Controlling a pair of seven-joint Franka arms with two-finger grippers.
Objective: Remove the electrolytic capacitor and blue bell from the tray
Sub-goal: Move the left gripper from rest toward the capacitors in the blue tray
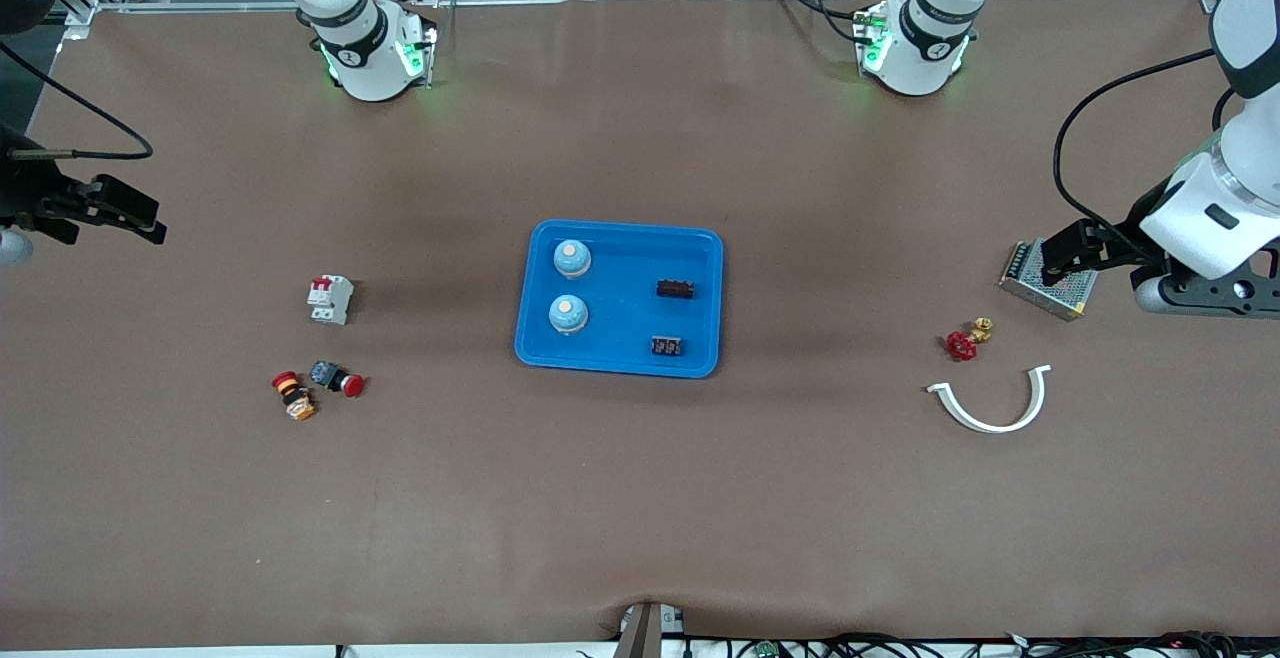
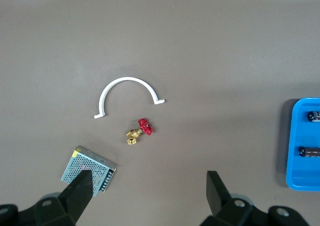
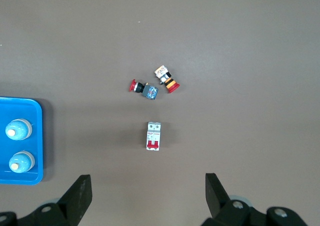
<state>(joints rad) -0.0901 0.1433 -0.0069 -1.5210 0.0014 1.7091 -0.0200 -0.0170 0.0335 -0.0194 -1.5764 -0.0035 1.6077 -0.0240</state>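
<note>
The blue tray (image 1: 620, 230) lies mid-table. In it sit two pale blue round pieces with cream tops (image 1: 572, 258) (image 1: 567, 314) and two small black blocks (image 1: 676, 289) (image 1: 666, 346); which is the capacitor and which the bell I cannot tell. My left gripper (image 1: 1065, 256) (image 2: 148, 178) hangs open and empty over the left arm's end of the table, at the metal box. Over the right arm's end hangs my right gripper (image 1: 140, 218) (image 3: 148, 181), open and empty too. The right wrist view shows the tray (image 3: 20, 103) with both blue pieces (image 3: 18, 130); the left wrist view shows its edge (image 2: 302, 178).
Toward the right arm's end lie a white circuit breaker (image 1: 330, 299) (image 3: 154, 136), a red push button (image 1: 338, 379) and an orange-black switch (image 1: 293, 396). Toward the left arm's end lie a perforated metal box (image 1: 1050, 283) (image 2: 89, 171), a red-handled brass valve (image 1: 968, 340) (image 2: 140, 131) and a white curved clamp (image 1: 995, 408) (image 2: 127, 88).
</note>
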